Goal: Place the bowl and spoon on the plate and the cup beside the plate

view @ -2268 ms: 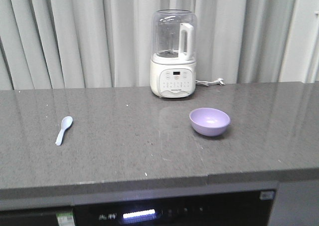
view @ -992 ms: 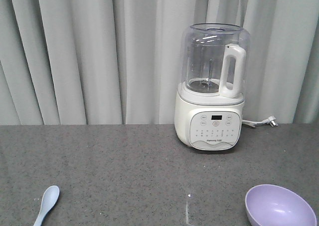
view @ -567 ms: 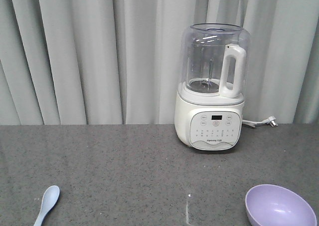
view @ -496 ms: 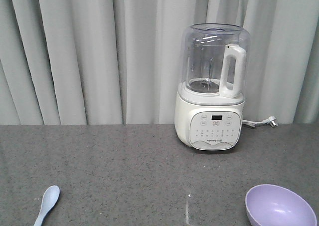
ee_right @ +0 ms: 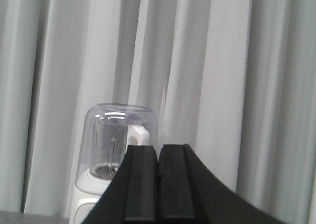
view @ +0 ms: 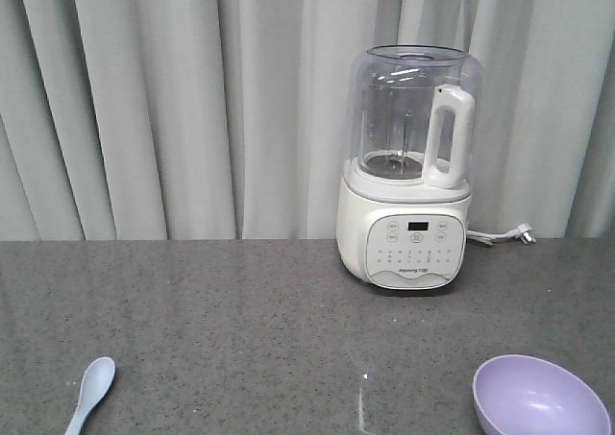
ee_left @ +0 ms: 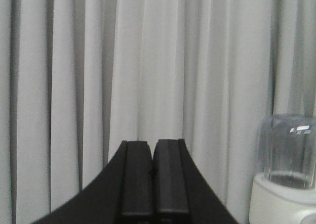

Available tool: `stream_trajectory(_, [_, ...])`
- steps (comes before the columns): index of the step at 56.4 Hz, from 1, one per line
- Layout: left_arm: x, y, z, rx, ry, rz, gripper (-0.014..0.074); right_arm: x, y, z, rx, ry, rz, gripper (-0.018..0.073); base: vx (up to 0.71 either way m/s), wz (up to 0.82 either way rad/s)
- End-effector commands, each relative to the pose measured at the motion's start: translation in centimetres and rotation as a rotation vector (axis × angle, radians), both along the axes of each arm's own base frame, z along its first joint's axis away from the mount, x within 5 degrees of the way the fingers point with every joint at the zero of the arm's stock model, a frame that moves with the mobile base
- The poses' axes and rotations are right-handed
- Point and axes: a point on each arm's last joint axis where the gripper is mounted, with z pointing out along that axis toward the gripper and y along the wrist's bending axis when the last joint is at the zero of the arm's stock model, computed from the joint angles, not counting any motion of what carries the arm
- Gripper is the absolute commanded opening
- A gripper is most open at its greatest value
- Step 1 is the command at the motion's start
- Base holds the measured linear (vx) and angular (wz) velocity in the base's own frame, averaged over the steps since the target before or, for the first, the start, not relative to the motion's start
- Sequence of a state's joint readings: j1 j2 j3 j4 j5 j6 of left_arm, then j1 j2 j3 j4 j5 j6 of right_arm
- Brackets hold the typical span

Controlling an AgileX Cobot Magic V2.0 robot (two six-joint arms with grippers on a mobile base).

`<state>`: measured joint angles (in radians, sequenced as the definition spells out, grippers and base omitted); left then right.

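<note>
A lavender bowl sits on the grey counter at the lower right of the front view, cut off by the frame's bottom edge. The pale blue spoon lies at the lower left, scoop pointing away. No plate or cup is in view. My left gripper is shut with nothing in it and points at the curtain. My right gripper is also shut and empty, aimed toward the blender. Neither gripper appears in the front view.
A white blender with a clear jug stands at the back of the grey counter; its cord and plug trail to the right. Grey curtains hang behind. The blender also shows in both wrist views.
Over 2.3 seconds the front view has closed in on the counter: blender, bowl and spoon now look larger and lower. During the last second nothing on the counter has moved, but both my grippers have risen.
</note>
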<state>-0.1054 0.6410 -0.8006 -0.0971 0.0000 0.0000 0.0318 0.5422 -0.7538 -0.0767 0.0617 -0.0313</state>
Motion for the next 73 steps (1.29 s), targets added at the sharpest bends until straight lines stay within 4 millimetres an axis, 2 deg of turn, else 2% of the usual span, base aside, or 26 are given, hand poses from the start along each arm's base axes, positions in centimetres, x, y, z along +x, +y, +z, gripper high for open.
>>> stream_trajectory(1, [3.1,-0.3,1.1,0.004,0.026,0.003,-0.0006,2.8,0.0,0.9,-0.014,0.003,-0.006,-0.0008,0.00,0.00])
stream_trajectory(3, [4.5,-0.5,0.8,0.012,0.063,0.003,-0.0006,3.8,0.1,0.5,-0.014,0.036,-0.005,-0.0008,0.00,0.00])
stream_trajectory(9, [6.7,-0.7,0.2,0.021,0.103,0.005,0.0006,5.7,0.1,-0.5,-0.016,0.100,-0.005,0.0000,0.00,0.00])
stream_trajectory(13, [7.4,-0.7,-0.1,0.020,0.117,0.006,0.0043,6.1,0.1,-0.7,-0.016,0.114,-0.005,0.0026,0.00,0.00])
stream_trajectory(18, [7.7,-0.8,-0.3,0.021,0.128,0.006,0.0131,6.1,0.1,-0.8,-0.016,0.121,-0.005,0.0100,0.00,0.00])
stream_trajectory(19, [7.7,-0.8,-0.4,0.021,0.130,0.006,0.0155,6.1,0.1,-0.8,-0.016,0.121,-0.005,0.0123,0.00,0.00])
stream_trajectory(20, [7.8,-0.8,-0.4,0.022,0.132,0.006,0.0280,6.1,0.1,-0.8,-0.015,0.124,-0.005,0.0259,0.00,0.00])
stream_trajectory(25, [7.8,-0.8,-0.4,0.022,0.131,0.006,0.0450,6.1,0.1,-0.7,-0.006,0.120,-0.003,0.0435,0.00,0.00])
stream_trajectory(29, [7.8,-0.8,-0.4,-0.006,0.134,0.001,0.0536,6.1,0.1,-0.6,-0.006,0.100,-0.002,0.0568,0.00,0.00])
stream_trajectory(34, [7.8,-0.8,-0.4,-0.083,0.145,-0.012,0.0602,6.0,0.2,-0.3,-0.001,0.067,0.001,0.0668,0.00,0.00])
stream_trajectory(42, [7.8,-0.9,-0.6,-0.043,0.211,-0.017,0.0587,6.0,0.2,-0.2,0.034,0.061,0.009,0.0693,0.00,0.00])
stream_trajectory(48, [8.3,-1.2,0.2,0.106,0.392,-0.030,0.0547,6.0,0.2,-0.2,0.043,0.061,0.011,0.0670,0.00,0.00])
stream_trajectory(52, [9.4,-1.4,0.3,0.145,0.503,-0.043,0.0515,6.1,0.2,-0.2,0.043,0.061,0.011,0.0647,0.00,0.00])
stream_trajectory(55, [10.4,-1.6,-0.6,0.154,0.594,-0.052,0.0494,6.2,0.2,-0.3,0.042,0.066,0.011,0.0629,0.00,0.00])
stream_trajectory(59, [12.0,-2.0,-2.6,0.169,0.729,-0.074,0.0465,6.2,0.2,-0.3,0.042,0.071,0.010,0.0610,0.00,0.00])
stream_trajectory(66, [15.2,-3.0,-7.6,0.203,0.996,-0.114,0.0431,6.2,0.1,-0.5,0.042,0.093,0.008,0.0582,0.00,0.00])
stream_trajectory(73, [17.8,-4.0,-11.3,0.196,1.128,-0.125,0.0428,6.2,0.1,-0.7,0.042,0.115,0.006,0.0582,0.00,0.00])
